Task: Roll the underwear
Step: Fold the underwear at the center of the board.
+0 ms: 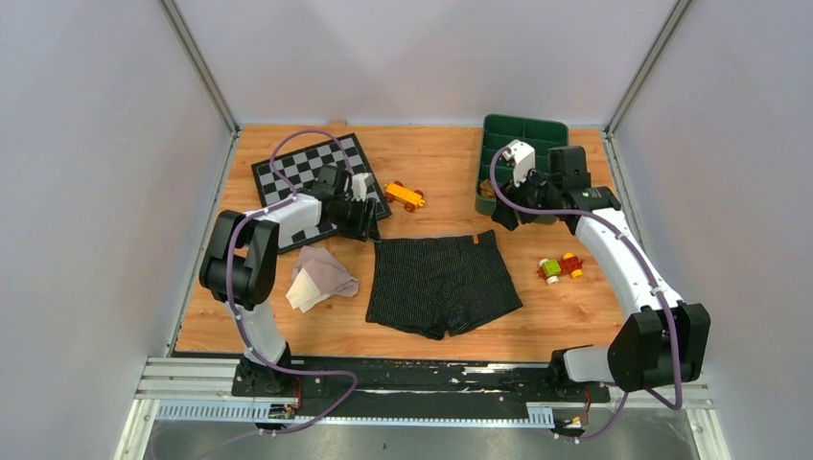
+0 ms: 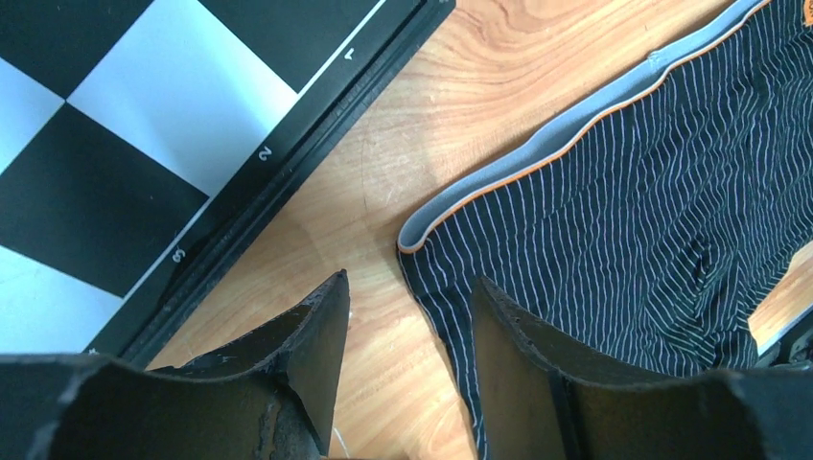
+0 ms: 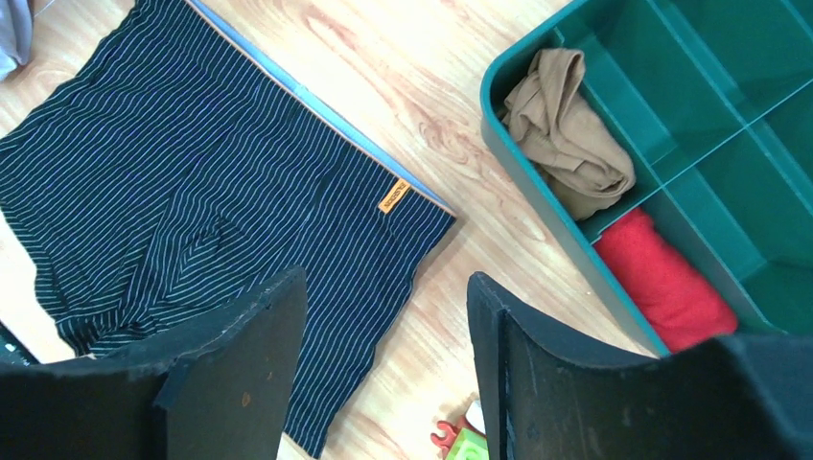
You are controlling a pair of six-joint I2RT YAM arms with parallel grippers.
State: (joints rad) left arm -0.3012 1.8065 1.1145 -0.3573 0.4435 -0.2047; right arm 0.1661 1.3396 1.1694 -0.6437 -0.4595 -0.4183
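Note:
The black pinstriped underwear lies spread flat in the middle of the wooden table, its grey, orange-edged waistband along the far side. A pale pink-beige garment lies crumpled to its left. A tan-brown garment sits bunched in a compartment of the green tray. My left gripper hovers open over the black underwear's far-left corner, holding nothing. My right gripper stands open above the far-right corner, beside the orange label, also holding nothing.
The checkerboard mat lies at the back left under the left arm. An orange toy car sits beside it. The green divided tray at the back right also holds a red cloth. A red-and-green toy lies right of the underwear.

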